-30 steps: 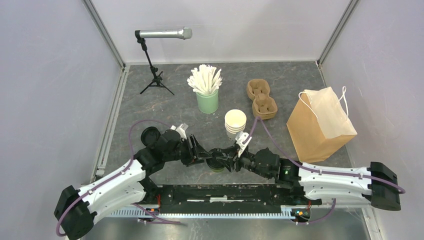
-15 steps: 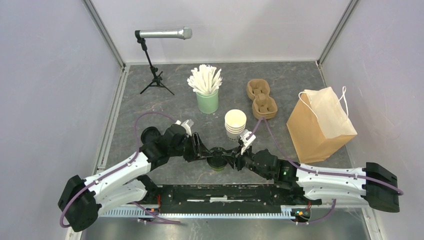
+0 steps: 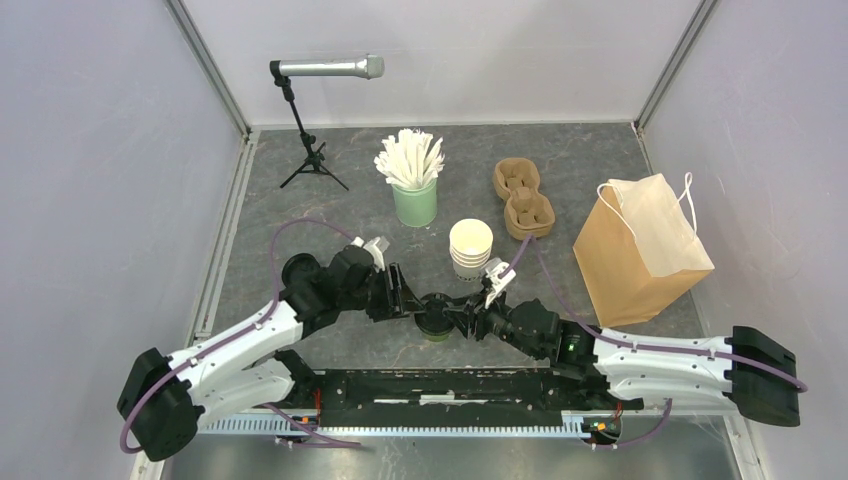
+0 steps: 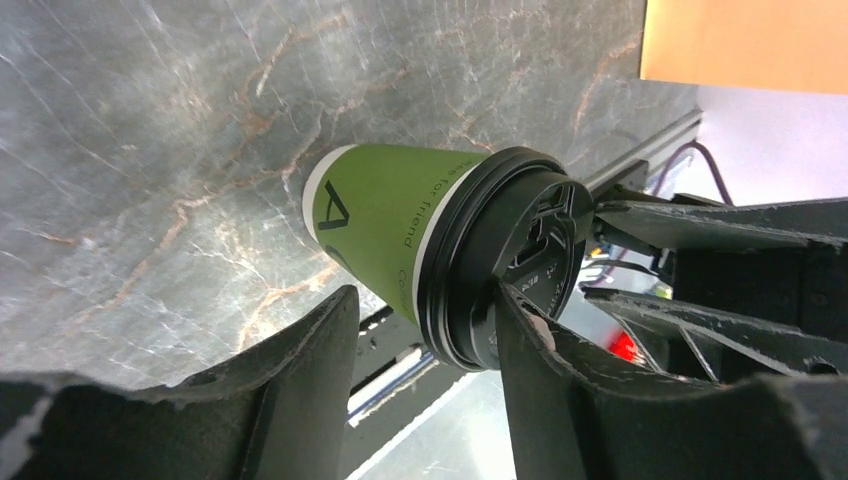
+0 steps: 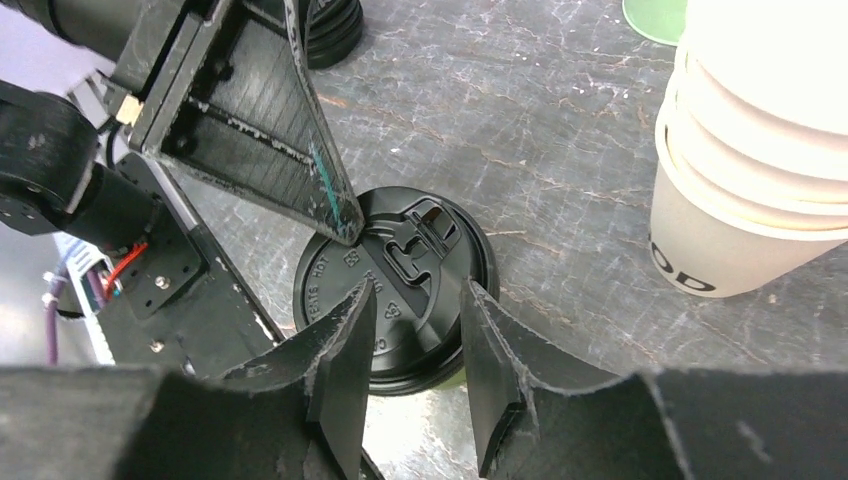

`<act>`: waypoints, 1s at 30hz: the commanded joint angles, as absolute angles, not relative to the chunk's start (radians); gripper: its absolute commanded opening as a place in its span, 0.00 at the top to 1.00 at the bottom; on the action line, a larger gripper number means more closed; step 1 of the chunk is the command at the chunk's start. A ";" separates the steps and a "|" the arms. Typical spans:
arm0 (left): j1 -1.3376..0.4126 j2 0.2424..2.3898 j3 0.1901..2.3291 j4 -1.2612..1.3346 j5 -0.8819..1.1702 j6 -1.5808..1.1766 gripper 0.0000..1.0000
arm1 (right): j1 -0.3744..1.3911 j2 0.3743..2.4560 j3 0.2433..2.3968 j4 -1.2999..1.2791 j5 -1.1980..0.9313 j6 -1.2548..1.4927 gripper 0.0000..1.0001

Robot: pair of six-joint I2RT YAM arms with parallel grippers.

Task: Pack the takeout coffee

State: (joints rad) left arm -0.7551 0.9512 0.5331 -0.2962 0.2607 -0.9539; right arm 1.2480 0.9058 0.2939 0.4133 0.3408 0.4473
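An olive-green paper cup with a black lid (image 3: 435,322) stands upright near the table's front edge. It also shows in the left wrist view (image 4: 385,225) and the right wrist view (image 5: 400,290). My left gripper (image 3: 412,303) is open at the cup's left; in its wrist view (image 4: 425,300) one fingertip (image 4: 520,320) touches the lid top. My right gripper (image 3: 462,318) is open at the cup's right, its fingers (image 5: 345,340) just over the lid. A round black lid (image 3: 298,270) lies by the left arm; I cannot tell whether the white cup is under it.
A stack of lidless cream cups (image 3: 471,246) stands just behind the green cup, close to the right wrist. A mint-green cup of white sticks (image 3: 413,190), a cardboard cup carrier (image 3: 523,197), a brown paper bag (image 3: 640,250) and a microphone stand (image 3: 310,150) are farther back.
My left gripper has moved a little farther back and turned slightly, staying at the green cup's lid. The right gripper has shifted slightly. The cup has stayed in place.
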 commanded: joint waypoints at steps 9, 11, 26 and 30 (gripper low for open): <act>-0.758 1.064 0.799 -0.487 0.176 -0.624 0.34 | 1.247 0.724 0.416 0.165 0.407 0.294 0.50; -0.761 1.093 0.828 -0.522 0.166 -0.590 0.38 | 1.247 0.694 0.406 0.147 0.422 0.289 0.49; -0.782 1.011 0.841 -0.578 0.004 -0.578 0.39 | 1.248 0.882 0.513 0.095 0.368 0.124 0.39; -0.781 0.928 0.829 -0.617 -0.128 -0.578 0.39 | 1.246 0.976 0.577 0.055 0.350 0.096 0.40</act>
